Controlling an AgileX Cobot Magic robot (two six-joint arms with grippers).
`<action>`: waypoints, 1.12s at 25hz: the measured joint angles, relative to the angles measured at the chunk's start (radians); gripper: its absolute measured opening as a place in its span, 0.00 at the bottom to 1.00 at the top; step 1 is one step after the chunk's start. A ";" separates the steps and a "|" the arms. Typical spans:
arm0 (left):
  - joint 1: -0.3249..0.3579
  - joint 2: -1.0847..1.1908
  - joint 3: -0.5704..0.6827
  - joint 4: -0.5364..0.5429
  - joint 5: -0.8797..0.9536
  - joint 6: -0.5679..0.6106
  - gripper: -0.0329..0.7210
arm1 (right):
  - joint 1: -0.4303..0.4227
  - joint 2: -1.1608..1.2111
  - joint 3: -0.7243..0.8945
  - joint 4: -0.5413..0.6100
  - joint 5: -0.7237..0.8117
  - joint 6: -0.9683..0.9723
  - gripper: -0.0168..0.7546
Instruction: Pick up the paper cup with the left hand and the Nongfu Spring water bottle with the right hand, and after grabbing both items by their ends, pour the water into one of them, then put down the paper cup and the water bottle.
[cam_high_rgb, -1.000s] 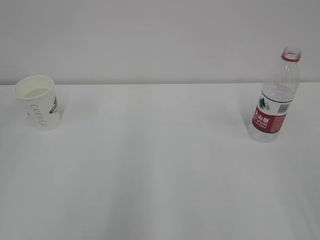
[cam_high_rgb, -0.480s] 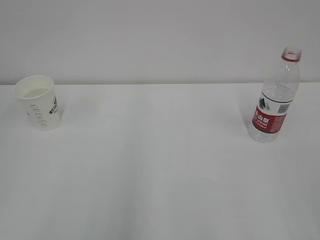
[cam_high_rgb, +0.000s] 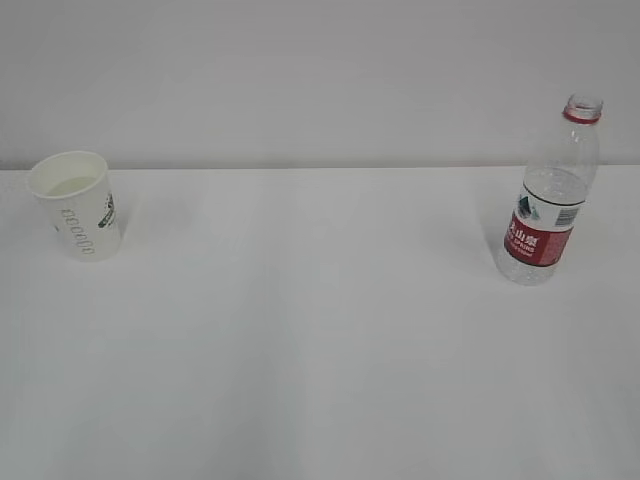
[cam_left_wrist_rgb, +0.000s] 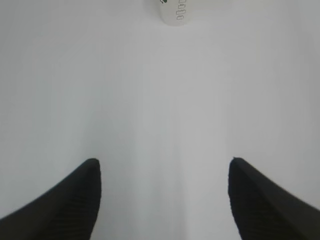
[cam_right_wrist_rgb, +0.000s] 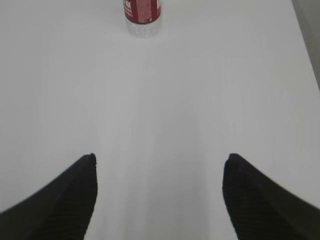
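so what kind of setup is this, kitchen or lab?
Probably a lab test bench: a bare white table against a blank wall, holding only a small white paper cup and a clear ribbed plastic bottle with a red label.

White characters on red label of Nongfu Spring water bottle (cam_high_rgb: 549, 200), grey lettering on paper cup (cam_high_rgb: 76, 204): the former partly legible, the latter illegible.

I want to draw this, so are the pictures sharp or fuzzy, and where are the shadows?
Exterior view: soft, even light; the cup and bottle cast only faint shadows and look slightly fuzzy. Left wrist view: the tool fingers are dark blurry shapes, the cup cut off at the top. Right wrist view: the same, with the bottle cropped.
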 joint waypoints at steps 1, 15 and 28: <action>0.000 0.000 0.000 0.000 0.000 0.000 0.81 | 0.000 0.000 0.013 -0.002 0.002 0.002 0.79; 0.000 -0.002 0.020 0.000 -0.027 0.001 0.81 | 0.000 -0.004 0.048 -0.004 -0.023 0.010 0.79; 0.000 -0.171 0.020 -0.004 -0.026 0.001 0.81 | 0.000 -0.197 0.048 -0.004 -0.023 0.010 0.79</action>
